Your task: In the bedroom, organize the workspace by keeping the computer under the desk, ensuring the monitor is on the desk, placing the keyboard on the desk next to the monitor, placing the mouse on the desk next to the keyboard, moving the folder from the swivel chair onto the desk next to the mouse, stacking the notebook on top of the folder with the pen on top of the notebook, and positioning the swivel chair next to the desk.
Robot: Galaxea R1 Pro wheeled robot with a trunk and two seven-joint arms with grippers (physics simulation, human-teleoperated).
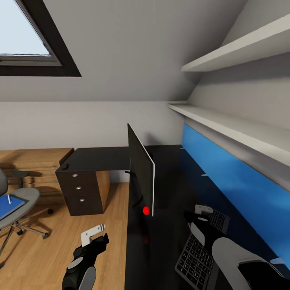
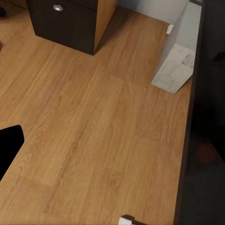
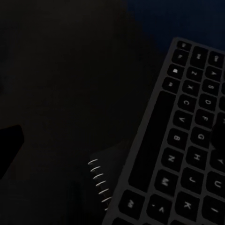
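R gripper (image 1: 200, 213) over keyboard (image 1: 201, 249) on desk (image 1: 161, 249), jaw state unclear, L gripper (image 1: 93, 235) spread above floor (image 2: 93, 140), monitor (image 1: 141, 177) edge-on, folder (image 1: 9, 205) on swivel chair (image 1: 22, 197)

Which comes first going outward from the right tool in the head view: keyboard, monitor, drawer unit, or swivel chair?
Judged from the right tool:
1. Keyboard, on the desk right under the tool.
2. Monitor, edge-on, to the tool's left on the desk.
3. Drawer unit, further left, under the desk's far wing.
4. Swivel chair, at the far left on the wood floor, with the blue folder on its seat.
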